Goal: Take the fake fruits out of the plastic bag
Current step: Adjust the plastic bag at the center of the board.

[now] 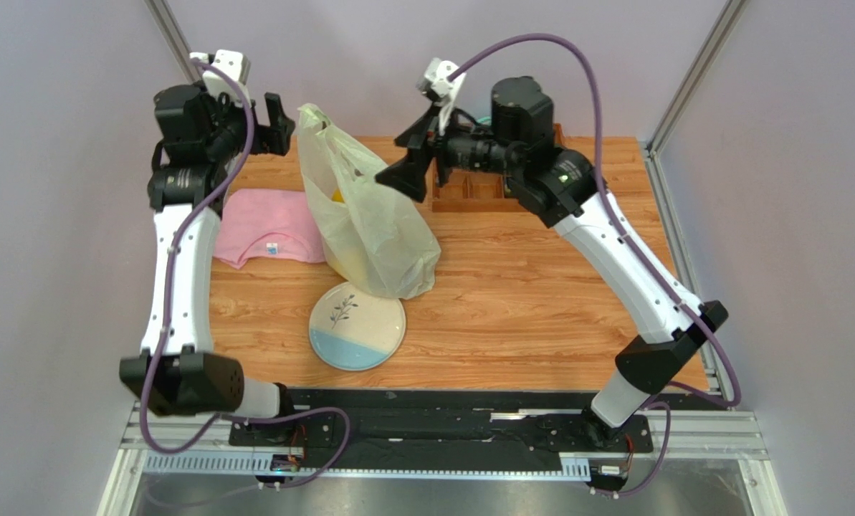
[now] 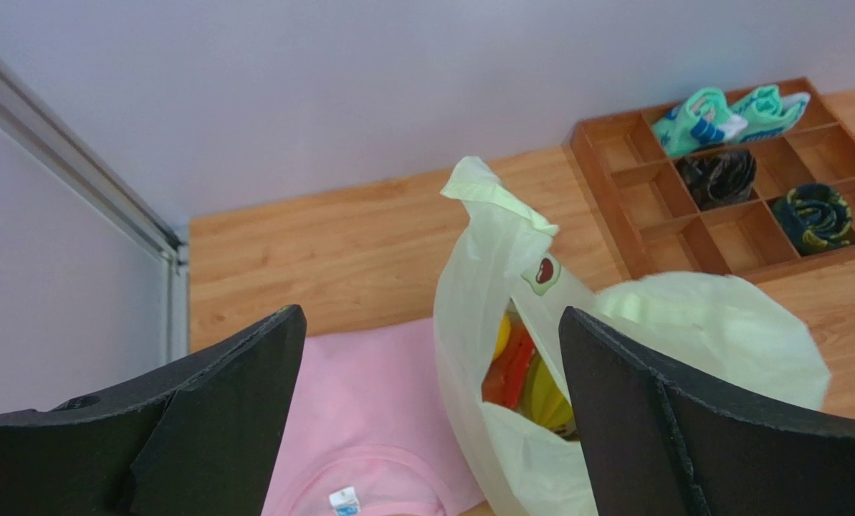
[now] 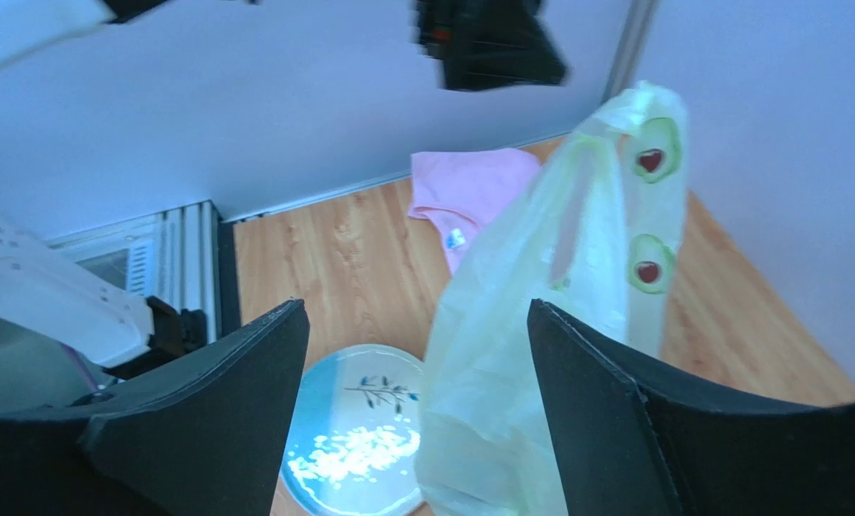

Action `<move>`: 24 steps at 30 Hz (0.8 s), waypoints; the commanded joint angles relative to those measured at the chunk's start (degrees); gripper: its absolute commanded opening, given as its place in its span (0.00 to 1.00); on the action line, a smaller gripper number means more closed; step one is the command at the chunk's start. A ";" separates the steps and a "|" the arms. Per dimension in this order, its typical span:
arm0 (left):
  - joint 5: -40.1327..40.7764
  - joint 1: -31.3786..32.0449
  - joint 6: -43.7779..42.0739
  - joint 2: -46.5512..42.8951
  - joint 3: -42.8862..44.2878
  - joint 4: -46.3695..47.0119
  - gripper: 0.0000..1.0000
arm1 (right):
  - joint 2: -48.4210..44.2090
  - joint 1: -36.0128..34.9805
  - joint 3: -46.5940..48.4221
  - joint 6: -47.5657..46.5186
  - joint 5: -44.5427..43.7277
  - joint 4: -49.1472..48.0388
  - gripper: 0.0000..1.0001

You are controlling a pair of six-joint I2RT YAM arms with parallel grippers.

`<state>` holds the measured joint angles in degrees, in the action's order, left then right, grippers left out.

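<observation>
Your left gripper stands with its black jaws spread wide and nothing between them. It hangs high over the far left of the table, just beside the raised top of the thin, crinkly, translucent pale yellow-green plastic bag. Your right gripper is also spread wide and grips nothing. It points at the bag's upper right side from close by, and you cannot tell from these views whether a fingertip touches the film.

The bag stands upright near the middle of the light wooden table, its mouth open toward the left wrist camera. The fake fruits show through that mouth as red, orange and yellow plastic pieces, all inside the bag.

A round ceramic plate with a blue band and a leaf sprig lies right at the bag's near edge. A folded pink cloth lies just left of the bag. A brown wooden compartment tray holding teal and dark small items sits behind the bag, to its right.
</observation>
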<state>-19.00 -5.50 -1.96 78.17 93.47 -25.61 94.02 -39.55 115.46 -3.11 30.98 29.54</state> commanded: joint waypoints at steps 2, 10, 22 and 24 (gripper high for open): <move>-5.85 -0.74 3.80 11.90 9.34 -2.77 0.91 | 10.11 -4.65 3.01 5.40 -5.04 -0.27 0.77; -14.74 -0.83 8.02 13.15 5.15 1.43 0.87 | 21.20 -10.27 12.66 4.96 -15.67 -4.40 0.75; -18.87 -0.83 8.02 16.13 6.28 2.05 0.55 | 29.64 -11.26 22.00 -0.22 -34.76 -11.17 0.51; -19.92 -0.83 9.24 18.06 8.56 2.49 0.43 | 29.82 -10.20 22.88 -1.10 -34.06 -11.34 0.46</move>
<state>-35.18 -6.02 5.61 93.51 97.58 -25.80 123.07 -52.36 134.43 -1.50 1.39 22.72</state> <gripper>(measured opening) 0.491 0.505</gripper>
